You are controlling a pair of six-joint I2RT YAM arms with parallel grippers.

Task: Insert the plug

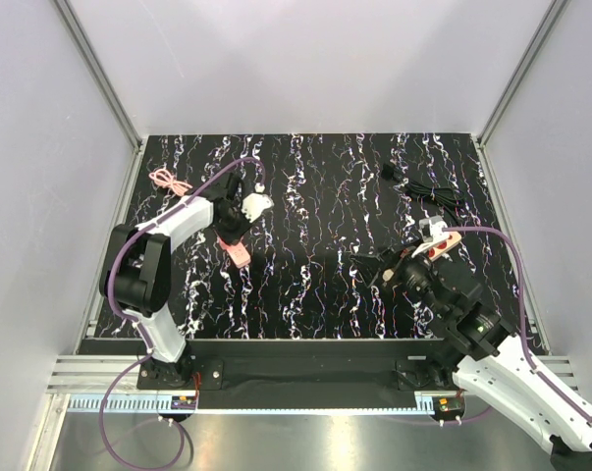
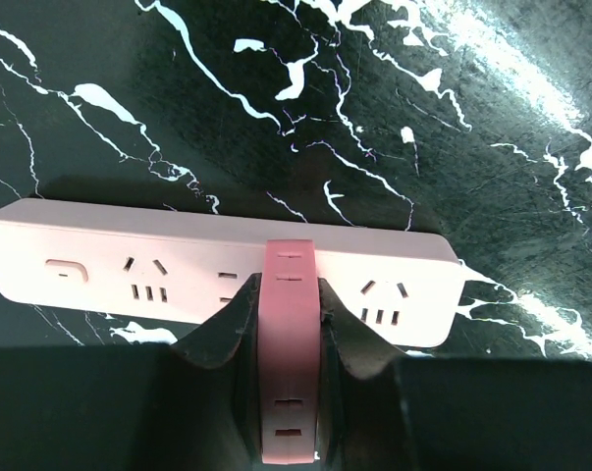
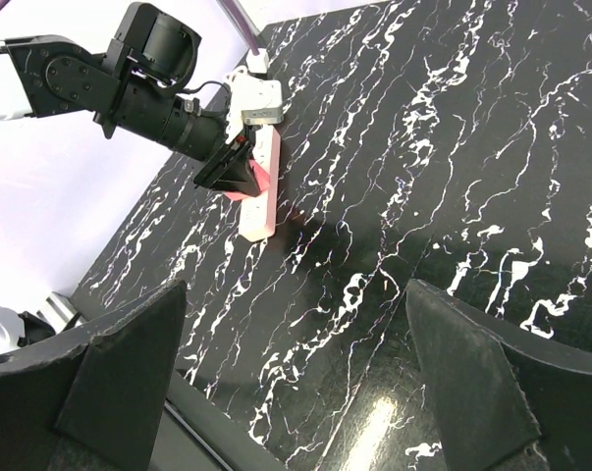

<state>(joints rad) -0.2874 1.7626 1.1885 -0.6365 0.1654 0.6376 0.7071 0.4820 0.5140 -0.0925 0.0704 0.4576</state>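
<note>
Nearest, the right end effector (image 3: 296,294) hung over the black, white-veined tabletop (image 1: 315,304), its fingers spread wide and holding nothing. A beige strip with red sockets (image 1: 440,242) lay just beside that arm. Farther off to the left, the left end effector (image 2: 288,292) was clamped on the pinkish-red plug (image 2: 288,373), whose far end overlapped a pale pink power strip (image 2: 99,265) lying crosswise. Farthest lay a black cable (image 1: 431,191) and a pink cord (image 1: 168,180).
</note>
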